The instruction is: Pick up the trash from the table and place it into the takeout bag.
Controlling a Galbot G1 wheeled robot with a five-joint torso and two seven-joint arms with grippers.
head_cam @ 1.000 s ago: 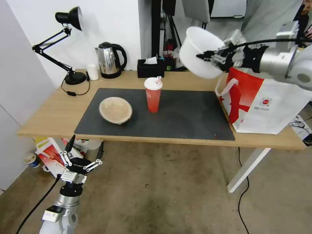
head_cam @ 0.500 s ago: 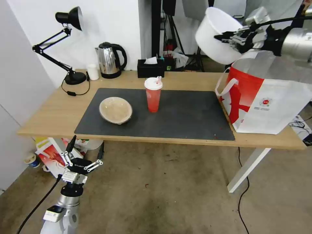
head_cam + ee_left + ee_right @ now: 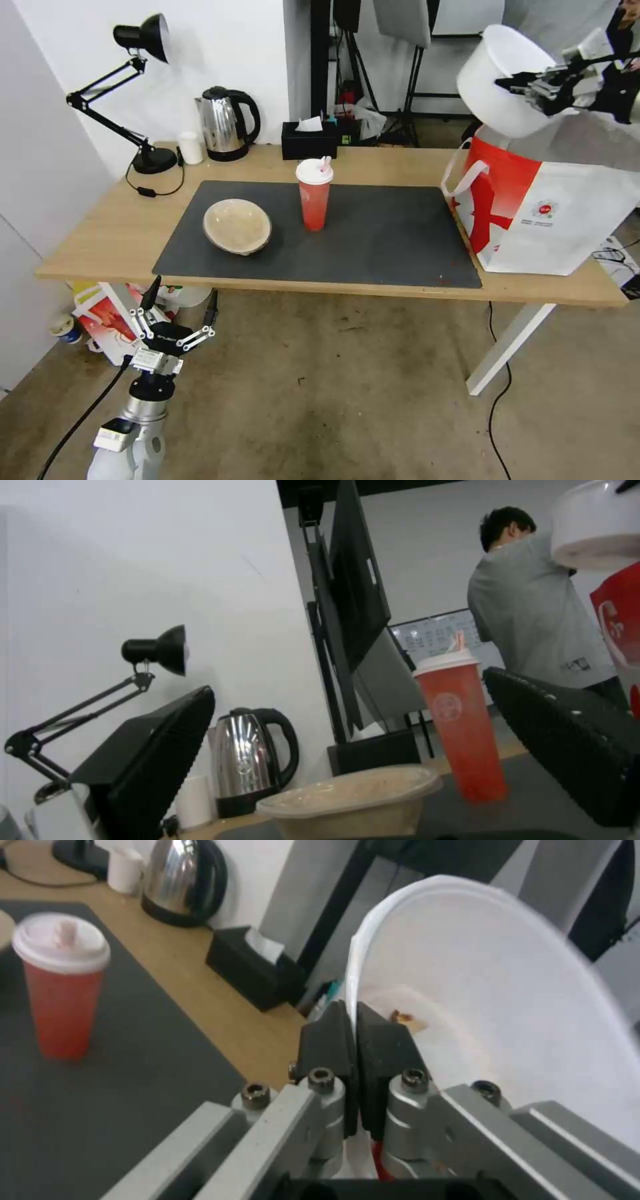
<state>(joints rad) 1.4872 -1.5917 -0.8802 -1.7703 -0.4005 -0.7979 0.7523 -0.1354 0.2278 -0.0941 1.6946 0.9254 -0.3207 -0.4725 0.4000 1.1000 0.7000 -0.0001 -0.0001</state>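
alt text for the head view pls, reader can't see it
The right gripper holds a white plastic bowl by its rim in the air over the takeout bag. A beige bowl and red drink cup stand on the table's grey mat; the left gripper hangs open below the table edge.

Left gripper (image 3: 179, 312): two slim black fingers on silver-white linkage bars, small dark screws at pivots. Black body with small white lettering, unreadable. Below it white plate, black collar, silver cylindrical wrist, small grey box with dark spot on side. Black cable along left arm.

Left wrist view: finger pads (image 3: 143, 765) black, finely ribbed.

Right gripper (image 3: 358, 1037): black wedge-shaped fingertips, grey metal linkage bars, dark hex-socket screws. Black cable above right arm.
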